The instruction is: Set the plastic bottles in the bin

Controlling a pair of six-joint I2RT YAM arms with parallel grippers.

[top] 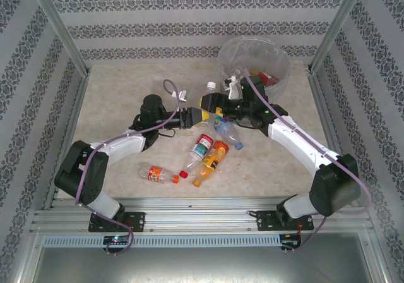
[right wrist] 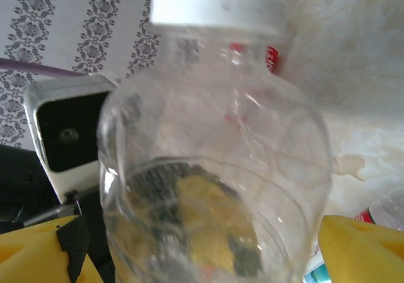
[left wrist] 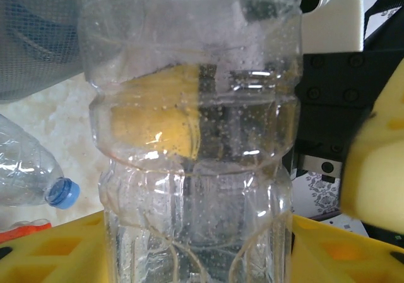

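Clear ribbed white-capped plastic bottle point(right wrist: 214, 156) sits between both arms, apparently lifted off the worktop point(top: 120, 87), close to the round bag-lined bin point(top: 285, 62). Yellow pads of the left gripper point(left wrist: 199, 251) press its lower body, closed on it. Pads of the right gripper point(right wrist: 208, 258) flank its shoulder; they don't clamp yet. Looks empty, so probably light, thin-walled, slick, dents if squeezed. Ribbed waist or neck is the best hold. Bottle base cut off. Bin contents blurred by the bag. Other loose plastic bottles point(top: 211, 153) lie on the worktop, labels unreadable.
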